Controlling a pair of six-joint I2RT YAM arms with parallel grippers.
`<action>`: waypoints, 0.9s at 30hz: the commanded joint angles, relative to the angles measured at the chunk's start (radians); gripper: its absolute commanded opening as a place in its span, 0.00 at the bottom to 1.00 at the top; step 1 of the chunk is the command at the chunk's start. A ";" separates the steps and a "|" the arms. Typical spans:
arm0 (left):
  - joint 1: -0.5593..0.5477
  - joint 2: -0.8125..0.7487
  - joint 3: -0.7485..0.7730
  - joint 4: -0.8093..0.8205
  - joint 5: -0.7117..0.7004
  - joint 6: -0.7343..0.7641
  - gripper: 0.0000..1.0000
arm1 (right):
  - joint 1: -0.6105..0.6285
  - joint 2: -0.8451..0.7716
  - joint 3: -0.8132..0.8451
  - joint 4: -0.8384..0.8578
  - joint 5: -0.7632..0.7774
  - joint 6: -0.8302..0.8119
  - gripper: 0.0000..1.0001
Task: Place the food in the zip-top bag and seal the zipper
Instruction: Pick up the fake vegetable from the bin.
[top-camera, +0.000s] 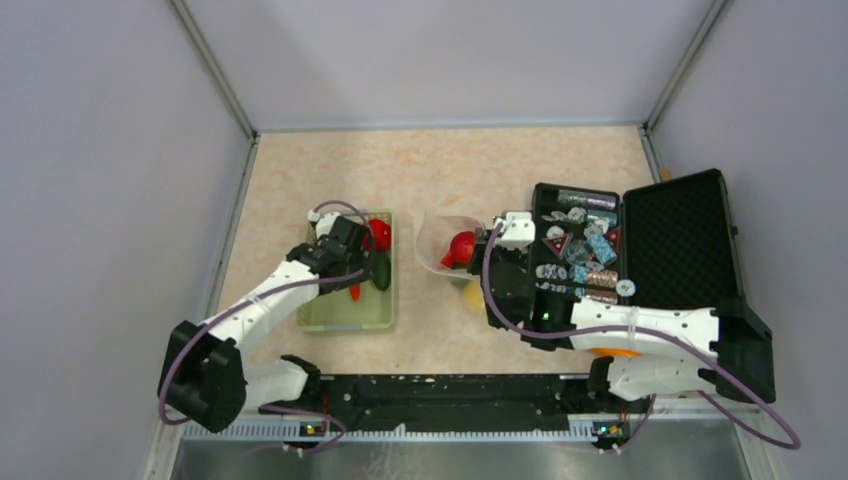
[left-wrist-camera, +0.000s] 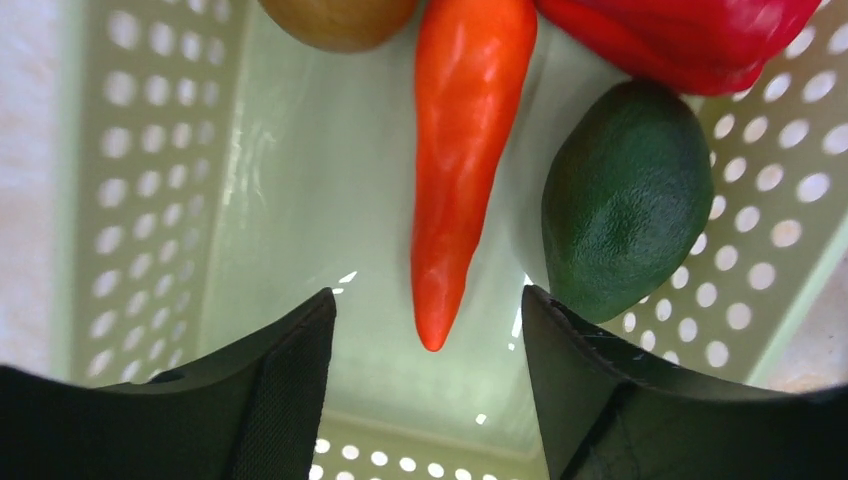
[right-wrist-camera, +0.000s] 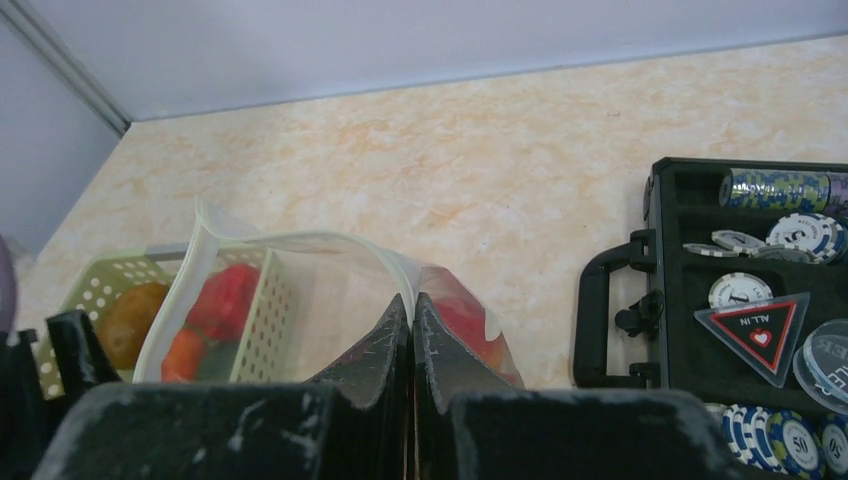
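Two arms are working: the left gripper (left-wrist-camera: 428, 305), jaws apart, is straddling the tip of an orange carrot (left-wrist-camera: 465, 150) in the basket (left-wrist-camera: 150, 200), a dark green piece (left-wrist-camera: 625, 200) at its three o'clock. The right gripper (right-wrist-camera: 412, 310), jaws together, is pinching the rim of the floppy zip-top bag (right-wrist-camera: 320, 285). The glossy, tapered carrot looks slippery; mid-body seems surer.

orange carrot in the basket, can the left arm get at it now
Probably yes: the left gripper is open over the orange carrot, whose tip lies between its jaws with nothing on top. The dark green piece close beside may get nudged.
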 joint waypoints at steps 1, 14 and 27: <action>0.013 0.036 -0.058 0.170 0.099 0.070 0.64 | 0.009 -0.048 -0.002 0.048 -0.010 0.013 0.00; 0.032 0.208 -0.043 0.155 0.147 0.071 0.19 | 0.008 -0.044 -0.011 0.045 -0.034 0.031 0.00; 0.032 0.005 -0.054 0.141 0.179 0.101 0.00 | 0.008 -0.040 -0.024 0.070 -0.031 0.026 0.00</action>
